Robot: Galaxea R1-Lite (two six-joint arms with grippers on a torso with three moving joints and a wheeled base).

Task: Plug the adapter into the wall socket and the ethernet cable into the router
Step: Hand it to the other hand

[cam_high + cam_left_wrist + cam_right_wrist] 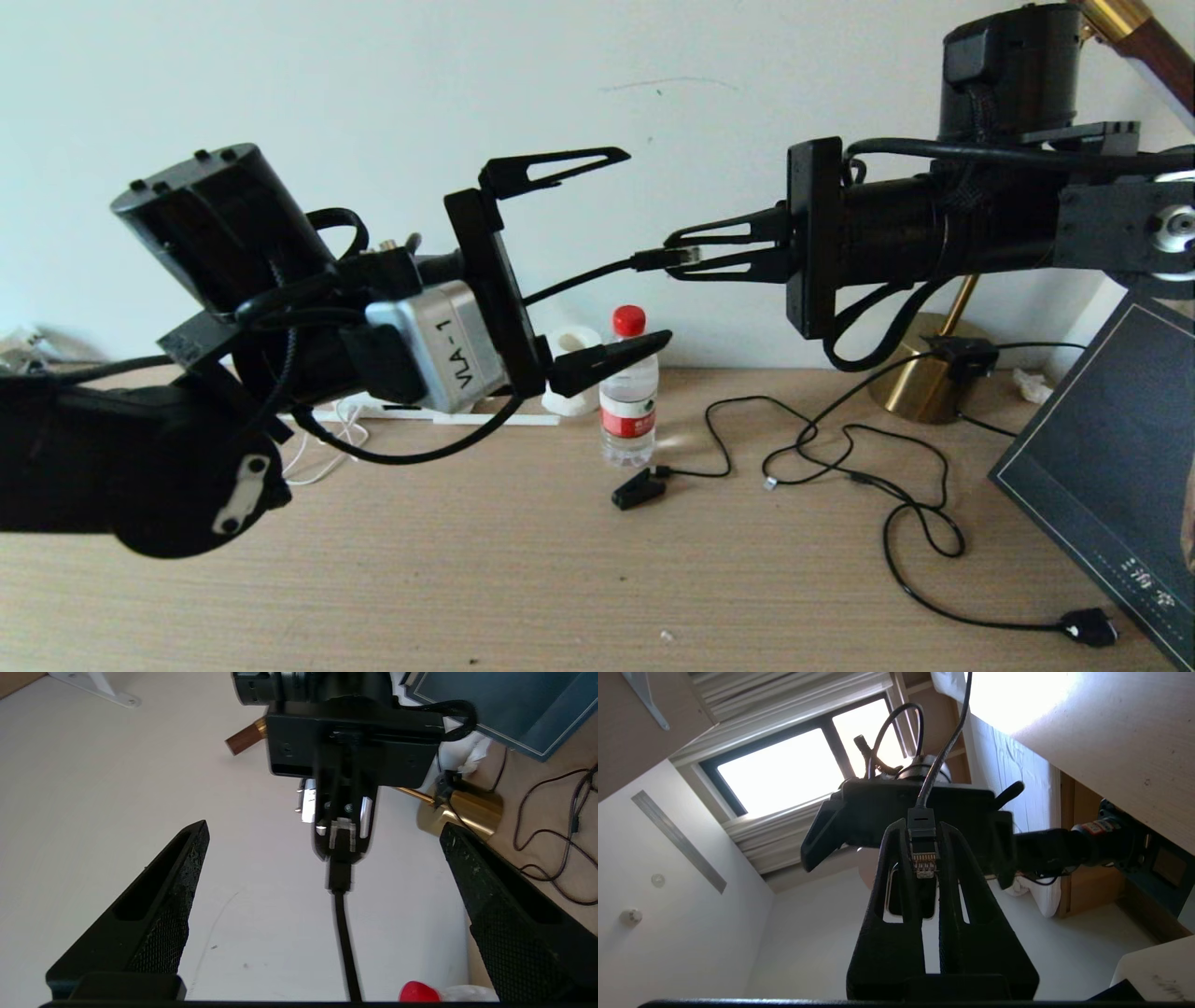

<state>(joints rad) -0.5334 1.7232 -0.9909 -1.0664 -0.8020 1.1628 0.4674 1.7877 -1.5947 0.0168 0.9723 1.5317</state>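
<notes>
The ethernet cable (597,273) hangs in the air above the table (523,579), its clear-tipped connector clamped between the together-pressed fingers of the right gripper (686,254), plug tip pointing back toward that gripper's palm and the black cord running out toward the left gripper (611,261). The cable's long axis lies roughly level, along the line between the two grippers. The left gripper's fingers (159,900) stand wide apart, one on either side of the cord, touching nothing; it is the nearer free one for a regrasp, I judge. The router is largely hidden behind the left arm, only white strips showing; the wall socket and adapter cannot be made out.
</notes>
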